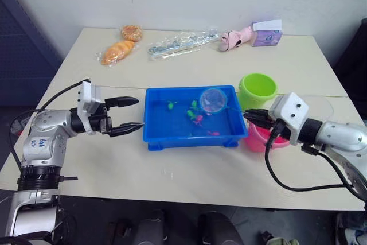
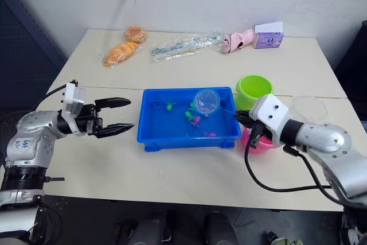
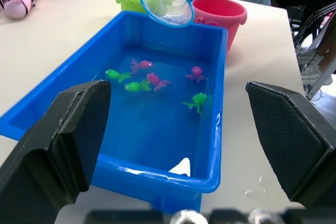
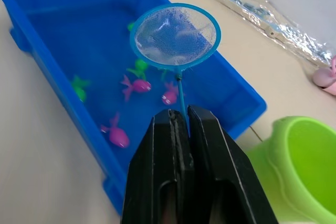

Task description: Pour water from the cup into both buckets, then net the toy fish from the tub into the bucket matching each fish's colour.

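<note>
Right gripper (image 4: 181,121) pinching the thin handle of the blue-hooped mesh net (image 4: 175,36), hoop held over the shallow blue plastic tub (image 1: 153,136) (green and pink toy fish (image 3: 152,80) inside), left gripper (image 1: 131,113) spread beside the tub's left end.

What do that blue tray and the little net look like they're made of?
The blue tray looks like glossy moulded plastic: its rim catches bright highlights. The net seems to have a thin blue plastic hoop with pale, fine, see-through mesh, probably fabric. Its slim handle, pinched in the right claw, could be plastic or metal.

The net (image 1: 214,100) hangs over the tub (image 1: 155,137) (fish inside) — left gripper (image 1: 133,115) gapes beside it.
</note>
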Robot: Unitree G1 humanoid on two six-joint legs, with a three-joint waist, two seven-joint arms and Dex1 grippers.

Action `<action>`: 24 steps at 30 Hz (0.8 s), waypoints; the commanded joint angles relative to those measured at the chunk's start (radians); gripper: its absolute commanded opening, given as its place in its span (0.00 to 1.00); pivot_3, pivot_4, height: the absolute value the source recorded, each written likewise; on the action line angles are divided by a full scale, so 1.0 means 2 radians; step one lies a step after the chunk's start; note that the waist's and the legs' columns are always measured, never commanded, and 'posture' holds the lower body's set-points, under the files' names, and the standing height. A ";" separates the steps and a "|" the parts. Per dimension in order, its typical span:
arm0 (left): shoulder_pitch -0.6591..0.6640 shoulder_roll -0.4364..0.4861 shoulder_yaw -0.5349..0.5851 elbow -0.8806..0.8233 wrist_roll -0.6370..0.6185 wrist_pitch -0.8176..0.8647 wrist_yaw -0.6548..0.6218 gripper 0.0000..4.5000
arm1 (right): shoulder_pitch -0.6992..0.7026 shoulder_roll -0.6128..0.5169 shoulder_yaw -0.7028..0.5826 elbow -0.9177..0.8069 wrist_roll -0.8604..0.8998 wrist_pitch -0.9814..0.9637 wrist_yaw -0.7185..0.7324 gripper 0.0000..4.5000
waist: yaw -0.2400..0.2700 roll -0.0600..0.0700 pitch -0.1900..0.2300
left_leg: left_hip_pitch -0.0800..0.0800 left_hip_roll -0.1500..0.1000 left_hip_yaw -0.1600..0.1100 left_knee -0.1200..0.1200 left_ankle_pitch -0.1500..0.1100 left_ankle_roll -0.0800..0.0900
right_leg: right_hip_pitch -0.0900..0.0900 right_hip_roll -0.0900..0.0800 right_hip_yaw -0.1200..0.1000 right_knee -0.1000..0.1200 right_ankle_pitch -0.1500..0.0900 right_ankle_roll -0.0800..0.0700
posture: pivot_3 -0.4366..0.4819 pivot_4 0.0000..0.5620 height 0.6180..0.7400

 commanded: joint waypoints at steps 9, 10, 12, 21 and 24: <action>0.008 -0.003 -0.036 -0.076 -0.009 0.029 -0.013 0.98 | -0.127 0.000 0.076 0.198 -0.182 -0.292 0.142 0.00 | -0.004 0.000 0.000 | 0.000 0.000 0.000 0.001 0.000 0.000 | 0.000 0.000 0.000 0.001 0.000 0.000 | 0.48 0.27 1.00; 0.008 -0.003 -0.036 -0.080 -0.009 0.031 -0.012 0.98 | -0.132 0.001 0.078 0.204 -0.186 -0.301 0.149 0.00 | -0.004 0.000 0.000 | 0.000 0.000 0.000 0.001 0.000 0.000 | 0.000 0.000 0.000 0.001 0.000 0.000 | 0.48 0.27 1.00; 0.007 -0.005 -0.038 -0.084 -0.010 0.036 -0.010 0.98 | -0.145 0.000 0.083 0.222 -0.195 -0.318 0.166 0.00 | -0.004 0.000 0.000 | 0.000 0.000 0.000 0.002 0.000 0.000 | 0.000 0.000 0.000 0.001 0.000 0.000 | 0.48 0.27 1.00; -0.004 -0.020 -0.051 -0.083 -0.007 0.038 -0.010 0.98 | -0.204 0.016 0.128 0.263 -0.255 -0.357 0.222 0.00 | -0.004 0.000 0.000 | 0.000 0.000 0.000 0.002 0.000 0.000 | 0.000 0.000 0.000 0.001 0.000 0.000 | 0.48 0.27 1.00; -0.008 -0.025 -0.055 -0.079 -0.004 0.036 -0.011 0.98 | -0.217 0.032 0.136 0.263 -0.264 -0.352 0.229 0.00 | -0.004 0.000 0.000 | 0.000 0.000 0.000 0.002 0.000 0.000 | 0.000 0.000 0.000 0.001 0.000 0.000 | 0.48 0.27 1.00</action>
